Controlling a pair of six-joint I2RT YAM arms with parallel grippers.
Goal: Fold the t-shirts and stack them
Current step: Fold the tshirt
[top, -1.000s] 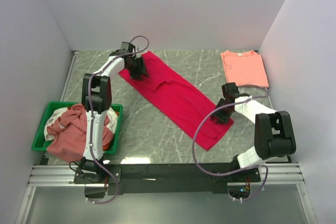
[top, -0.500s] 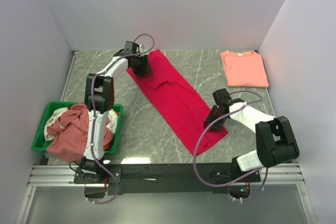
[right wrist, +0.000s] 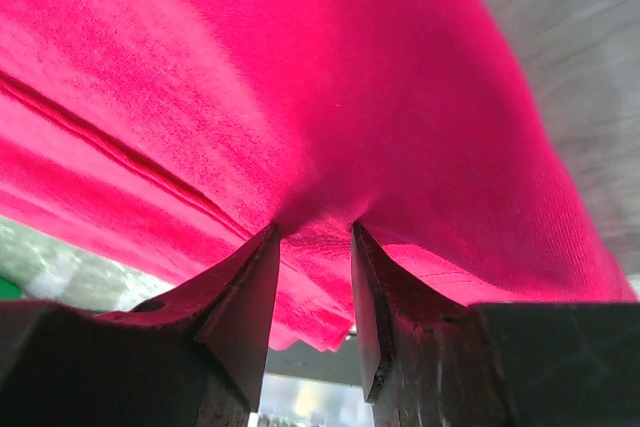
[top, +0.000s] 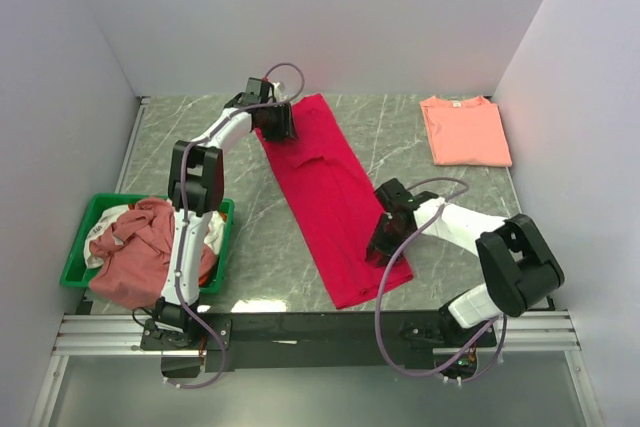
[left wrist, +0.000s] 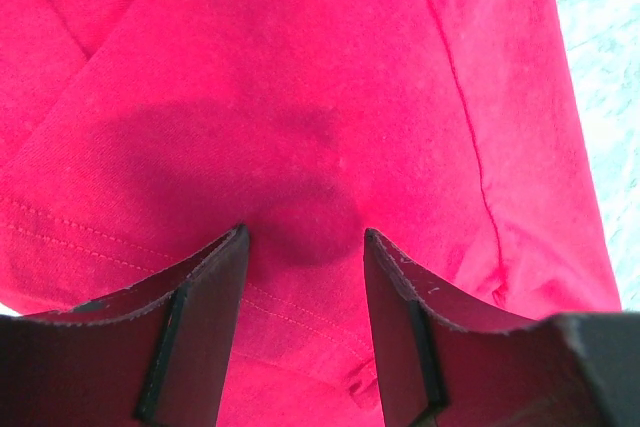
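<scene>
Red tee lies on the table as one long narrow strip, already doubled lengthwise, running slantwise from the far middle down to the near edge. Left claw is at the far end, jaws partly closed and resting on the red cloth with nothing nipped between them, just inside the stitched hem. Right claw is at the near end on the strip's right edge, jaws closer together, and the cloth tents into the gap (several layers show along the edge, so probably the whole fold is caught). Salmon tee sits folded flat in the far right corner. The other tees are heaped in the tray at left. Handling, as judged: light, limp knit with no stiffness, so it will sag and drag between two holds. Layers may slip apart unless all are pinched. Best taken at corners or hem, both ends kept taut.
</scene>
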